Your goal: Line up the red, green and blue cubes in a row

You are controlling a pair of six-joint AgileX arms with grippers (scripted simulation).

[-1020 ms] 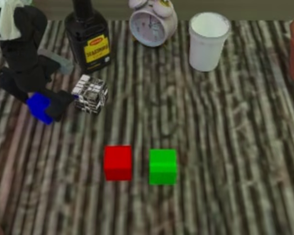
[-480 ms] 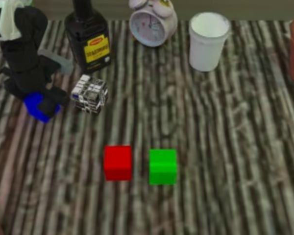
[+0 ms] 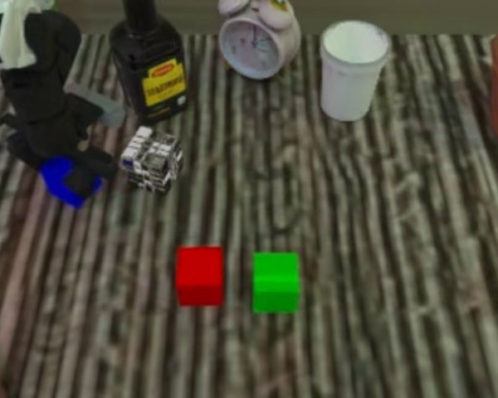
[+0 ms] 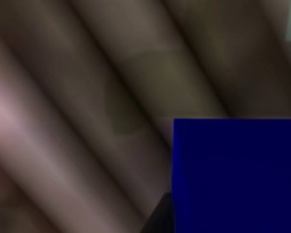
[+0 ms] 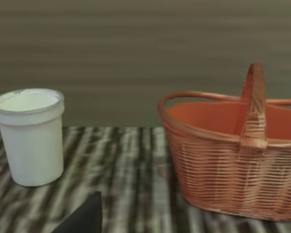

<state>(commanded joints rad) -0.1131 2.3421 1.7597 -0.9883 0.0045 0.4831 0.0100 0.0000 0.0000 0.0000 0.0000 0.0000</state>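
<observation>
- While the left gripper (image 3: 69, 176) sat low at the far left of the table, the blue cube (image 3: 60, 180) lay right between its fingers, filling a corner of the left wrist view (image 4: 236, 175); whether the fingers were truly clamped on it I could not tell.
- From that gripper, the red cube (image 3: 200, 275) lay toward the near edge and off to the right, with the green cube (image 3: 275, 282) just beyond it on the same line, the two apart by a small gap.
- I judged the free slot for blue to be on the red cube's left, the side nearer the left gripper, so this arm was the better placed.
- The silvery puzzle cube (image 3: 152, 159) stood just beside the gripper on its right, close enough to be clipped by a sideways swing.
- The dark sauce bottle (image 3: 148, 66), alarm clock (image 3: 258, 37) and white cup (image 3: 353, 69) stood farther back, off the path.
- The right gripper was out of the top view; its camera showed only the white cup and a wicker basket (image 5: 237, 160).
</observation>
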